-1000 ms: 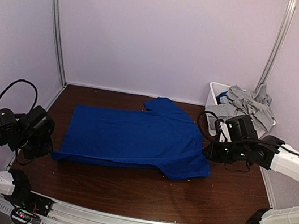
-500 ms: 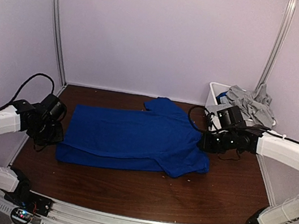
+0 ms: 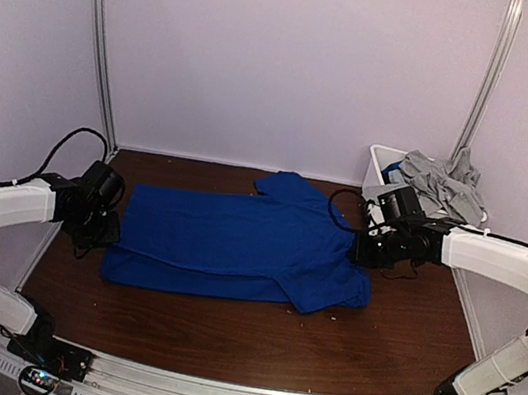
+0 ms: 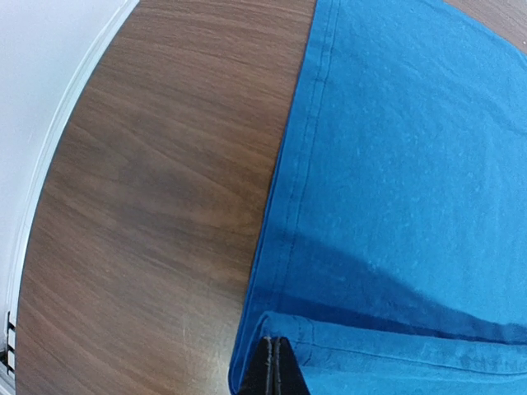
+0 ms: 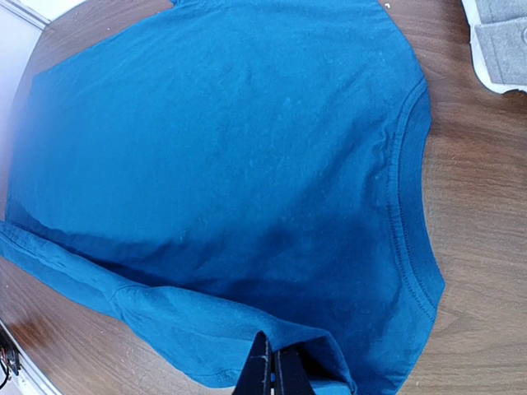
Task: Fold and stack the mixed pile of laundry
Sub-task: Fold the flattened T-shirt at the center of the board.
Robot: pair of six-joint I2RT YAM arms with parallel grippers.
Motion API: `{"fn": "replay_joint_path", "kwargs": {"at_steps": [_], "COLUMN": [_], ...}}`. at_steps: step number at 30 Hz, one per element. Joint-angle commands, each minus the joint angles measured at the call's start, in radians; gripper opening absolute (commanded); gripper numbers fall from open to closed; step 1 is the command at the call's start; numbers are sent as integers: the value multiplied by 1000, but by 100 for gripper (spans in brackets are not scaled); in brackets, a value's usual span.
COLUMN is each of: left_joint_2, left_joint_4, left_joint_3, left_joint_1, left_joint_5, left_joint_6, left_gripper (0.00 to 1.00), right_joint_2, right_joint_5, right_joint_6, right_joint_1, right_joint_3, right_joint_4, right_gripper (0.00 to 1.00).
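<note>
A royal-blue T-shirt (image 3: pixel 241 244) lies spread on the brown table, its near edge lifted and folded over. My left gripper (image 3: pixel 104 232) is shut on the shirt's near-left hem corner; in the left wrist view the closed fingertips (image 4: pixel 277 366) pinch the folded blue hem (image 4: pixel 387 247). My right gripper (image 3: pixel 364 255) is shut on the shirt's right edge near the collar; in the right wrist view its gripper (image 5: pixel 276 370) holds a fold of blue cloth (image 5: pixel 247 164) above the rest. Light-grey garments (image 3: pixel 439 184) are heaped in the bin at the back right.
A white plastic bin (image 3: pixel 383 167) stands at the back right corner; its corner shows in the right wrist view (image 5: pixel 494 49). Bare brown table (image 3: pixel 250 342) lies in front of the shirt. Metal frame posts and white walls close in the back and sides.
Both grippers have moved away from the near edge toward the back, carrying the shirt's near edge over the shirt. The blue cloth's front edge has drawn back.
</note>
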Motion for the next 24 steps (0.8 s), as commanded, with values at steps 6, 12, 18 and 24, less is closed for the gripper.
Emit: {"fn": "replay_joint_path", "kwargs": {"at_steps": [6, 12, 18, 24], "left_joint_2": [70, 123, 150, 177], "left_joint_4": [117, 151, 173, 187], "left_joint_3": [32, 33, 24, 26], "left_joint_1": [38, 44, 65, 68], "left_joint_5": [25, 29, 29, 25], "left_joint_6": [59, 67, 70, 75], "left_gripper": [0, 0, 0, 0], "right_joint_2": [51, 96, 121, 148], "right_joint_5": [4, -3, -2, -11], "right_joint_6": [-33, -35, -40, -51], "right_joint_1": [-31, -34, -35, -37], "right_joint_3": [35, 37, 38, 59], "right_joint_4": [58, 83, 102, 112], "right_gripper": [0, 0, 0, 0]}}
